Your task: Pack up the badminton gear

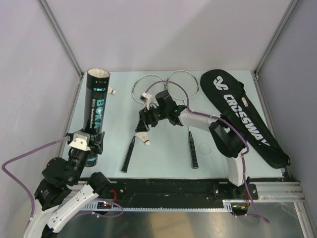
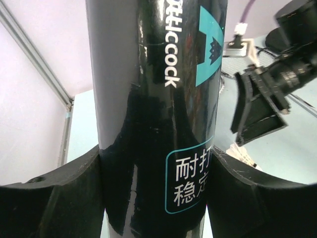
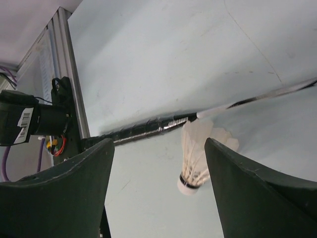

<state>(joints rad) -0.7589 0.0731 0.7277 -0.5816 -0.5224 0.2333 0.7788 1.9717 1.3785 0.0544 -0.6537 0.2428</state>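
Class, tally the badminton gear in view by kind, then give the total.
Rackets: 2
Shuttlecocks: 2
Tube: 1
Bag: 1
Total: 6

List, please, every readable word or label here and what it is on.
"CROSSWAY": white, along the racket bag.
"BOKA": near the top of the tube.
"ttlecock", start cut off: down the tube, left wrist view.
"耐打" over "稳定", partly cut off: boxed, on the tube.
Barcode sticker, right wrist view: too small to read.
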